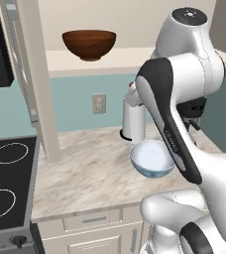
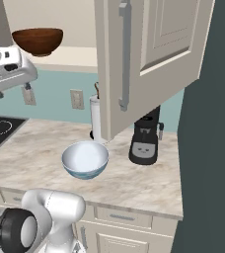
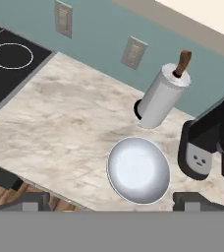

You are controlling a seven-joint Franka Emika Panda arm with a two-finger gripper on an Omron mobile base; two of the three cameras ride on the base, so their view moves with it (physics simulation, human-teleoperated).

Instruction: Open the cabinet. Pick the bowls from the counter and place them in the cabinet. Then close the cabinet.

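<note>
Overhead, we see our gripper (image 3: 111, 199) poised with jaws spread wide and empty above the veined marble counter (image 3: 60, 123). Behind and above stands the open cabinet (image 2: 149, 59), the glossy brown wooden bowl (image 1: 89, 44) on its pale shelf. Below and to the right of the fingertips sits the round white bowl (image 3: 138, 170).

one bowl (image 1: 89, 44) in cabinet (image 2: 149, 59), other bowl (image 2: 85, 159) on counter (image 1: 85, 168)

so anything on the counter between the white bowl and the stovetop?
No. In the hand view, bare counter lies between the white bowl and the stovetop.
</note>
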